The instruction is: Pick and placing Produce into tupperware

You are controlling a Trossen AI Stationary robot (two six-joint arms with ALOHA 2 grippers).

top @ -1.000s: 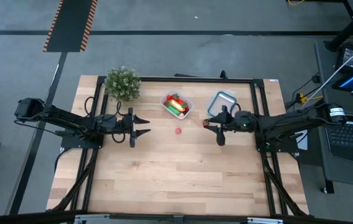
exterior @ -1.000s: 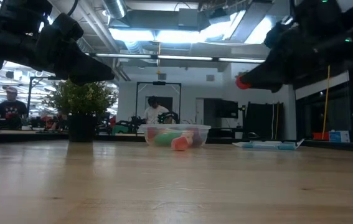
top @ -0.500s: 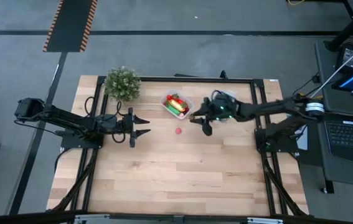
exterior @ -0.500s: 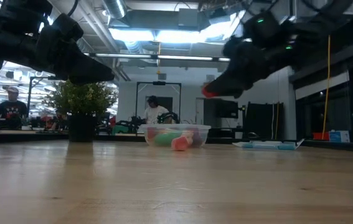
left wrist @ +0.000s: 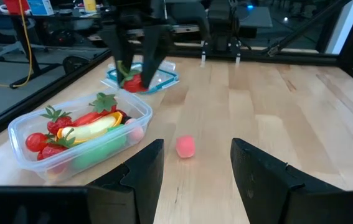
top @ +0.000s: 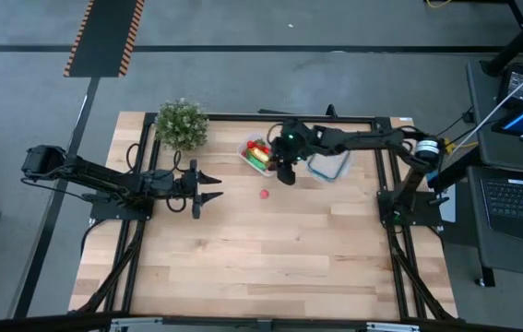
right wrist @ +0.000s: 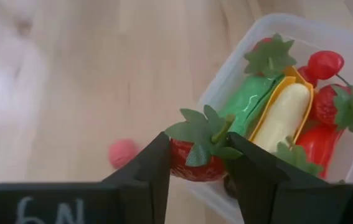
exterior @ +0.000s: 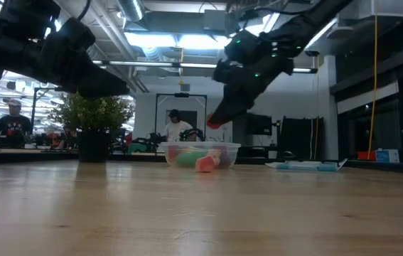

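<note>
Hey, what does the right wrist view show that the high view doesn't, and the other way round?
Only the right wrist view shows the leafy red toy strawberry clamped in the right gripper. Only the high view shows the bushy green potted plant, the blue-rimmed clear lid and the waiting left gripper. Both show the clear square plastic container and the small pink ball on the table.

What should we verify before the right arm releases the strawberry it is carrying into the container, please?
1. Strawberry gripped by right gripper: ok.
2. Gripper fully over tupperware: not ok; it is at the edge, by the right wrist view.
3. Space inside among banana and green piece: cannot tell.
4. Left gripper clear of the container: ok.
5. Pink piece on the table: not ok, not yet packed.
</note>
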